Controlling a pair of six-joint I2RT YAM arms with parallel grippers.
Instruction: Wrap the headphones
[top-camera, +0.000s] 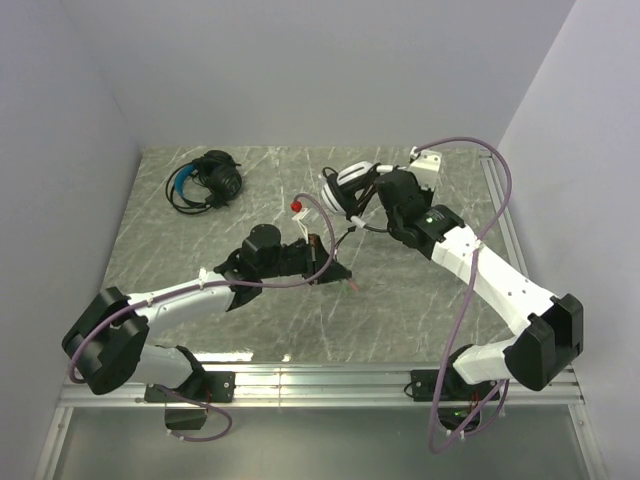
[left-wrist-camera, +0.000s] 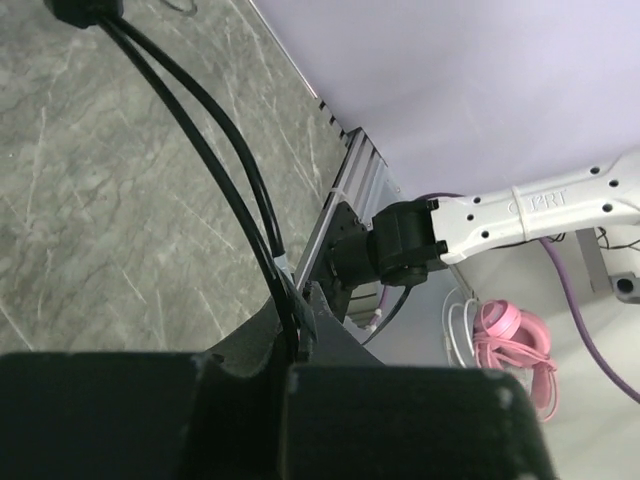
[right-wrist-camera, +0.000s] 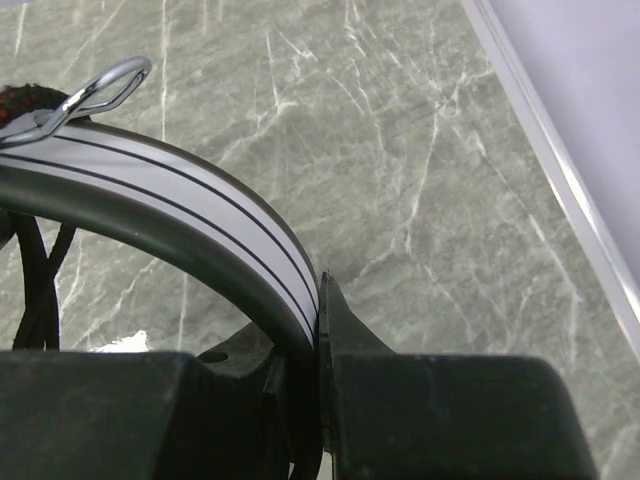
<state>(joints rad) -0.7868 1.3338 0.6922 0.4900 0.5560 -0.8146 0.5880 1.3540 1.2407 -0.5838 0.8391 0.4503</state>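
The white headphones (top-camera: 352, 178) hang above the table's middle back, and my right gripper (top-camera: 376, 192) is shut on their headband. In the right wrist view the white band with thin black lines (right-wrist-camera: 200, 205) curves down into that gripper (right-wrist-camera: 318, 320), clamped between the jaws. Their thin black cable (top-camera: 346, 236) runs down to my left gripper (top-camera: 335, 264), which is shut on it. The left wrist view shows two strands of cable (left-wrist-camera: 215, 140) running into the shut left gripper (left-wrist-camera: 292, 325). The black and blue headphones (top-camera: 205, 182) lie at the back left, cable bunched beside them.
A small red tip (top-camera: 297, 207) sticks out left of the white headset. A metal rail (top-camera: 330, 378) runs along the near table edge, another along the right edge (top-camera: 497, 200). Grey walls close in on the table. Something pink and coiled (left-wrist-camera: 515, 340) lies beyond the table.
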